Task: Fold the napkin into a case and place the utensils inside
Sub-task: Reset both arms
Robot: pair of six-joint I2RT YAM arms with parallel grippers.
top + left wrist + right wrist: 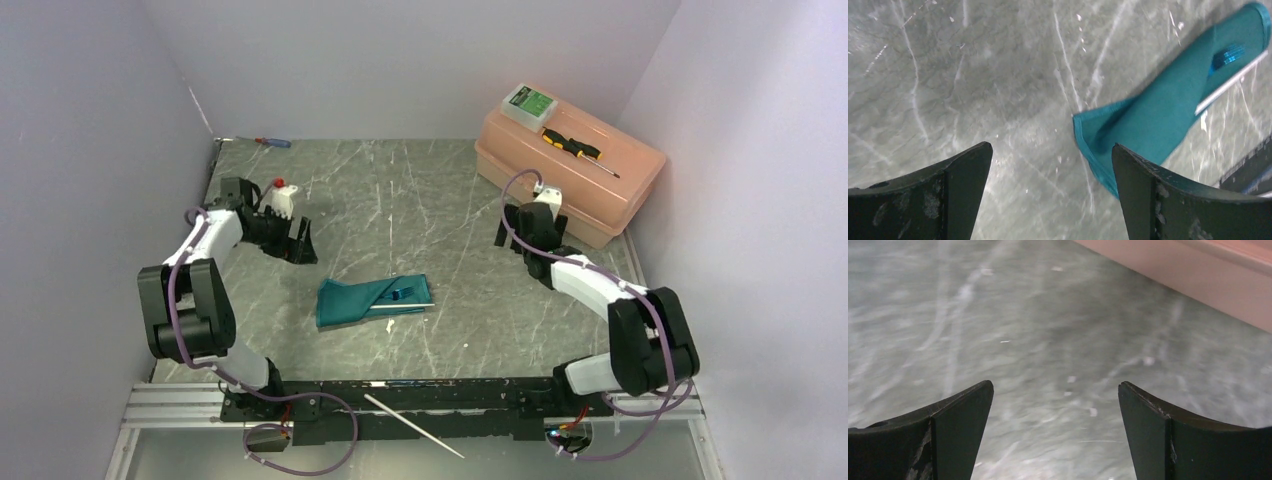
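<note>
Left pincer: mine, wide open, empty, near case lying mid table. Right pincer: likewise agape, empty, by pink toolbox. Blue utensil and first white stick poke from case. Second white stick lies on rail by my bases. I judge the insertion step unfinished; the next move needs a low, precise pinch there.

This is a robotics lab test cell. Plain lilac walls box in a grey marbled table on 3 sides. 2 arms are bolted to a slotted metal rail at the near edge, with purple cables running along them. A pink toolbox sits far right, with a screwdriver and a small green box on its lid.
</note>
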